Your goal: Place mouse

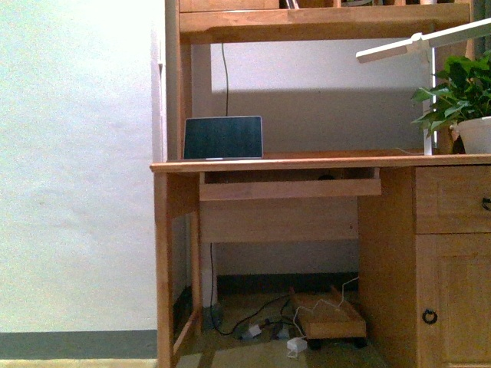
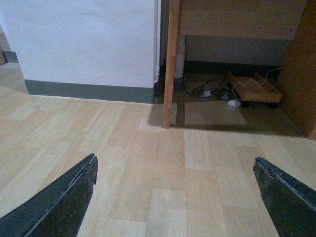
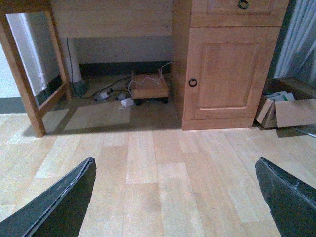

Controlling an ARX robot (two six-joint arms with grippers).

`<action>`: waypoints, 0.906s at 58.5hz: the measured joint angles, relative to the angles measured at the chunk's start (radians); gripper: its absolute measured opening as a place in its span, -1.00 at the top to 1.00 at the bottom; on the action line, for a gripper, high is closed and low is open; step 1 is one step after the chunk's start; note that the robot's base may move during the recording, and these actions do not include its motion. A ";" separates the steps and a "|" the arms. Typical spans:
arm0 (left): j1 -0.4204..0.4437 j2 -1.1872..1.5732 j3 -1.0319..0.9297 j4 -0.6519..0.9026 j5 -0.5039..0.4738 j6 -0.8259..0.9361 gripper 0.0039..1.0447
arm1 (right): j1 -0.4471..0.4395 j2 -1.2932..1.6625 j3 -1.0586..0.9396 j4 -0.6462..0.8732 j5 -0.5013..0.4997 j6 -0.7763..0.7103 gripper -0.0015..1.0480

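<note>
Jaws wide apart, empty; mouse (image 1: 326,177) inside pull-out tray (image 1: 290,188).

The left tool (image 2: 174,163) is tilting downward with its two dark fingers (image 2: 64,202) spreading wide apart, gripping nothing. The right tool (image 3: 175,163) is tilting the same way, its fingers (image 3: 59,202) gaping wide and empty.

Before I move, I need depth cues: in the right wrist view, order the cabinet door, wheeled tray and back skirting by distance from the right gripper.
From the right gripper:
1. Cabinet door, right part of the desk.
2. Wheeled tray, under the desk.
3. Skirting, along the back wall.
</note>
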 joint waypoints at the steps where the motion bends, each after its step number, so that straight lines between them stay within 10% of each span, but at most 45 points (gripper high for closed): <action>1: 0.000 0.000 0.000 0.000 0.000 0.000 -0.86 | 0.000 0.000 0.000 0.000 0.000 0.000 -0.86; 53: 0.000 0.000 0.000 0.000 0.000 0.000 -0.86 | 0.000 0.000 0.000 0.000 0.000 0.000 -0.86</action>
